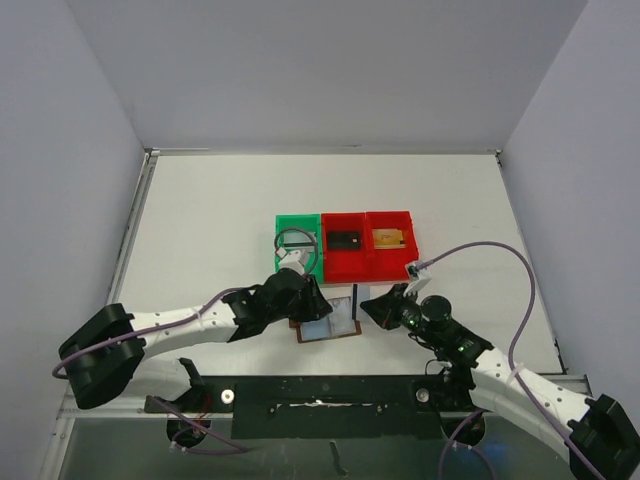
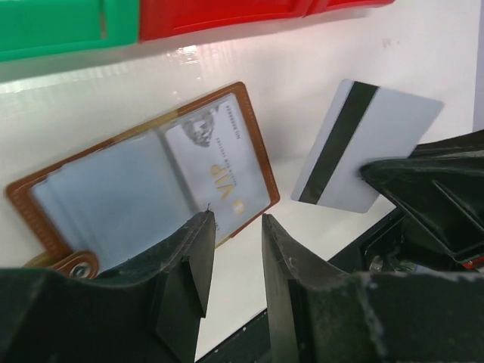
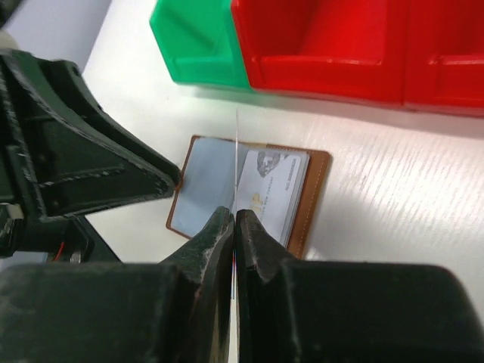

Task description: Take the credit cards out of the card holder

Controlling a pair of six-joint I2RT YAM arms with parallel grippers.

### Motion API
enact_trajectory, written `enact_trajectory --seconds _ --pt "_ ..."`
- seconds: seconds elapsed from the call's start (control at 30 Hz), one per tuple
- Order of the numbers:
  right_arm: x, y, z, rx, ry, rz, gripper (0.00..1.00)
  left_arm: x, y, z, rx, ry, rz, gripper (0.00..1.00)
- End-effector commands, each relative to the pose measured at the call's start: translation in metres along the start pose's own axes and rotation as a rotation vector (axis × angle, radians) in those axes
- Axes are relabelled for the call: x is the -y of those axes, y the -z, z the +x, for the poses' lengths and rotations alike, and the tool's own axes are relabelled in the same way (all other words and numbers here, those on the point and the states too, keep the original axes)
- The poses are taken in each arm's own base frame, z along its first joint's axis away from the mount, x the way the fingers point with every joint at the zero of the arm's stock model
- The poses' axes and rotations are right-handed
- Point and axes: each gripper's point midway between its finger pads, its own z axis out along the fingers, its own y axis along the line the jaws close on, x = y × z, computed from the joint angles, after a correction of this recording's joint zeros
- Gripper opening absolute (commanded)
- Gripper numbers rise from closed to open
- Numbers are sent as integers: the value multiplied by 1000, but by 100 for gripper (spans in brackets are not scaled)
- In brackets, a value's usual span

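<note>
Brown card holder lies open on tabletop, VIP card in its pocket. Right gripper pinches striped grey-white card edge-up, clear of holder; left gripper, spread and empty, sits beside, likely to steady it

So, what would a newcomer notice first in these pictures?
First the grey-white card with a black stripe, held upright by the right gripper. Next the open brown card holder lying flat beside it, a VIP card showing in its pocket, next to the left gripper. Behind stand one green bin and two red bins.
</note>
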Motion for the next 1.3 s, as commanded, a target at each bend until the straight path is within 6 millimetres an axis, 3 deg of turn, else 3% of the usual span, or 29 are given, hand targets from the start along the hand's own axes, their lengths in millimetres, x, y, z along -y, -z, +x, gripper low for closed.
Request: enact_trajectory --seconds 0.0,0.13,0.23,0.37,0.5,0.67,0.9,1.03,1.27 --pt "-7 8 -39 199 46 -9 1 41 -18 -10 12 0 122 31" --pt "0 12 -40 216 57 18 1 29 -34 -6 18 26 75 31" --pt "-1 12 -37 202 58 17 1 6 -40 6 -13 20 -16 31" --pt "0 10 -32 177 54 16 1 -30 -34 22 -29 42 -112 28" --pt "-17 7 -32 173 73 -76 2 -48 -21 26 0 97 -117 26" --pt "-37 7 -33 155 136 -165 1 -48 -3 10 59 97 -120 26" --pt "-46 13 -44 202 235 -199 0 -28 19 -13 104 70 -31 27" --pt "-55 20 -50 263 283 -259 0 -35 31 -23 103 59 -42 29" --pt "-57 26 -64 318 291 -239 0 -47 62 -63 138 19 -66 35"
